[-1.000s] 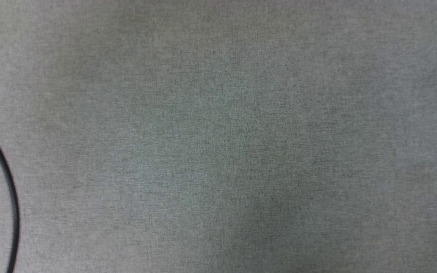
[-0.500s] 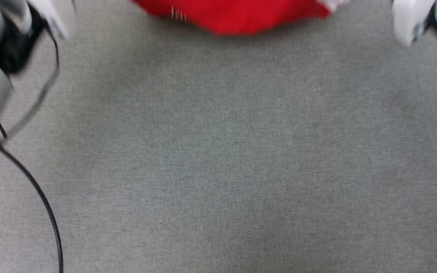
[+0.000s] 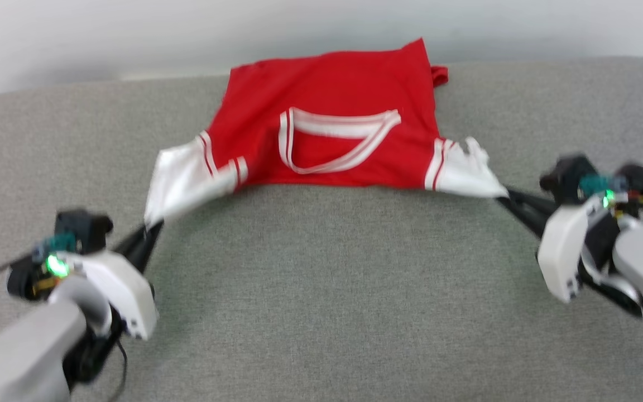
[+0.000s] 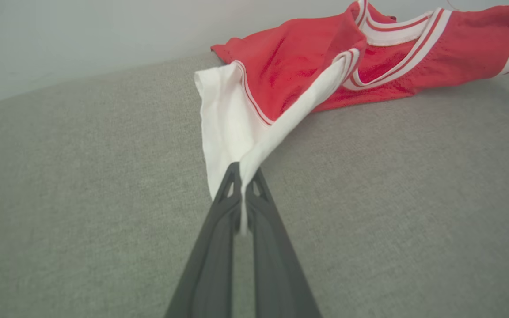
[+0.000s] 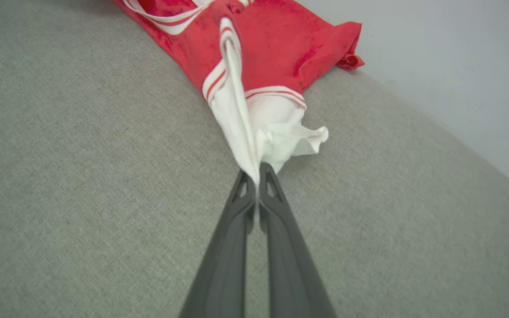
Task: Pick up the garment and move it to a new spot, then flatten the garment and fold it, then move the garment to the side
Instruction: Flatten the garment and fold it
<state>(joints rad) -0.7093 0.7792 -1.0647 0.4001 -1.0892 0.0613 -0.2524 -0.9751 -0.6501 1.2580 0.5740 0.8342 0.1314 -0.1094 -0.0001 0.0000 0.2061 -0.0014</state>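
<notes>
At the left, the left claw (image 3: 153, 228) is pressed together on the edge of a white sleeve (image 3: 182, 178). In the left wrist view the cloth is seen pinched between the dark fingers (image 4: 219, 221). That sleeve is drawn outward and lifted off the grey cloth-covered table (image 3: 321, 312), presumably so that the garment (image 3: 327, 95) can be stretched flat. The garment is laid across the far middle of the table, with its striped collar (image 3: 338, 139) toward the robot and its hem toward the pale wall (image 3: 76, 33). At the right, the right claw (image 3: 504, 196) is likewise clamped on the bunched tip of the other sleeve (image 3: 464, 170), so the pull appears to be shared across the shoulders. No chest lettering can be made out. The far right hem corner (image 3: 438, 73) is curled under. The head view is smeared, and both forearms are cut off by its edges.
</notes>
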